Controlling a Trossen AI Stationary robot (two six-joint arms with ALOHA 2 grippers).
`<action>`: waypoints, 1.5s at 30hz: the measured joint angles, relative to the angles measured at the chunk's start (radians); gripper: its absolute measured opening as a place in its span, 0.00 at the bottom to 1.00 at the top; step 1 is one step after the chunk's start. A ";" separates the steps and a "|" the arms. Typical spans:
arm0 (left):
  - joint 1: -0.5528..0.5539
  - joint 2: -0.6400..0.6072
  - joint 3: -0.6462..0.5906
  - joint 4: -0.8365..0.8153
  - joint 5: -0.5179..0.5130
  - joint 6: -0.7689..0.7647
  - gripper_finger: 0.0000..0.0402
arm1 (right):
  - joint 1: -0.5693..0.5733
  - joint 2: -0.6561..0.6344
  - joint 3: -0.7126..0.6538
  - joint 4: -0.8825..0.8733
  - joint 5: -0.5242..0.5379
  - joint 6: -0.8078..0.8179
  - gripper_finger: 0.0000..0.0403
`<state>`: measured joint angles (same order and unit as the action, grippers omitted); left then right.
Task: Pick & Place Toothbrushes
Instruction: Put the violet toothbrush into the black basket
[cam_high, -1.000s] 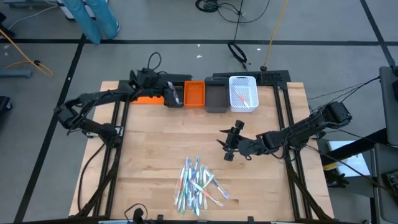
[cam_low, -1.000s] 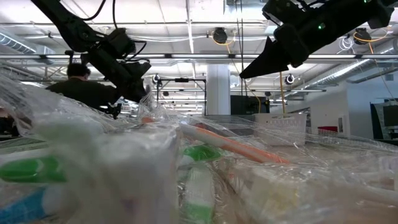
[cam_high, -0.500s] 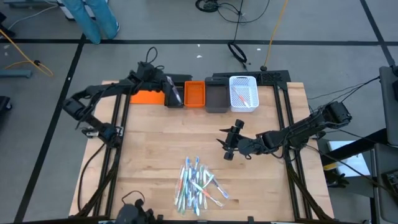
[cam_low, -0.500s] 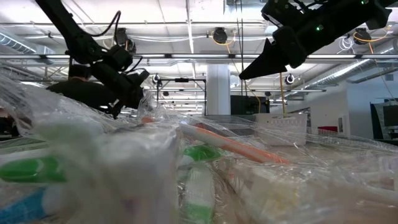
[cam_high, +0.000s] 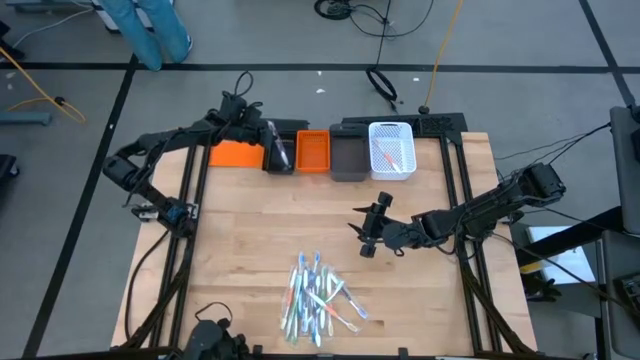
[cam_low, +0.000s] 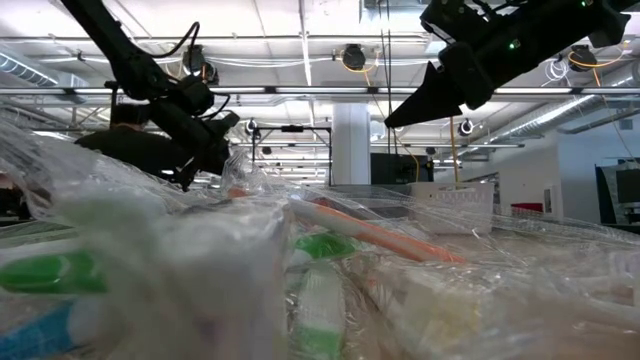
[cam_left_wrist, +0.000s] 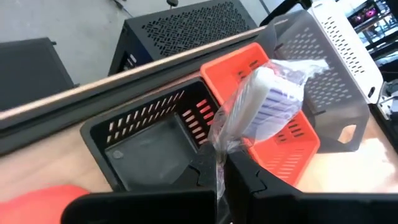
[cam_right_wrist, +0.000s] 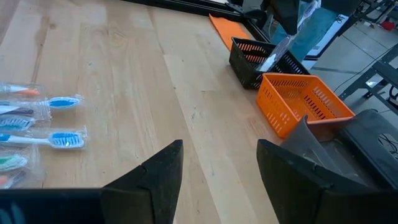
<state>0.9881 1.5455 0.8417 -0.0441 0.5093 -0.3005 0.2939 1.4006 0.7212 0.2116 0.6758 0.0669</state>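
A pile of wrapped toothbrushes (cam_high: 318, 298) lies on the wooden table near its front edge and fills the low view (cam_low: 300, 270). My left gripper (cam_high: 272, 150) is at the far left, over the black bin (cam_high: 281, 158), shut on one wrapped toothbrush (cam_left_wrist: 261, 106) with a white head. The same gripper appears in the left wrist view (cam_left_wrist: 222, 167). My right gripper (cam_high: 367, 236) hangs open above the table's middle, with nothing between its fingers (cam_right_wrist: 214, 168). My left gripper pinches the toothbrush's clear wrapper (cam_left_wrist: 219, 148) between its two fingers, just behind the head. The fingers slant down from the far left. The head end (cam_left_wrist: 268, 99) sticks out ahead of them, lifted clear above the black bin (cam_left_wrist: 149, 140) and the orange bin (cam_left_wrist: 273, 134). The handle shows below the fingers.
Along the far edge stand a black, an orange (cam_high: 312, 152), a grey (cam_high: 347, 158) and a white bin (cam_high: 391, 150) in a row; the white one holds one toothbrush. A flat orange piece (cam_high: 235, 156) lies left of the black bin. Bare wood lies between bins and pile.
My left arm has swung, carrying its wrist a little toward the table's far edge and rolling it slightly; the toothbrush stays held over the black bin. My right gripper has kept still and open.
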 joint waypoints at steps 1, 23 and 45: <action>-0.001 0.000 0.000 -0.003 0.012 -0.006 0.00 | 0.000 0.000 0.000 -0.001 0.000 0.000 0.49; 0.022 -0.002 0.000 -0.015 0.108 -0.076 0.00 | 0.000 0.000 0.000 -0.002 0.000 0.000 0.49; 0.013 -0.003 0.000 -0.088 0.002 -0.079 0.33 | 0.000 0.000 0.000 -0.002 0.000 0.000 0.49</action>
<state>1.0008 1.5425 0.8417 -0.1321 0.5115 -0.3791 0.2939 1.4006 0.7216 0.2092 0.6754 0.0669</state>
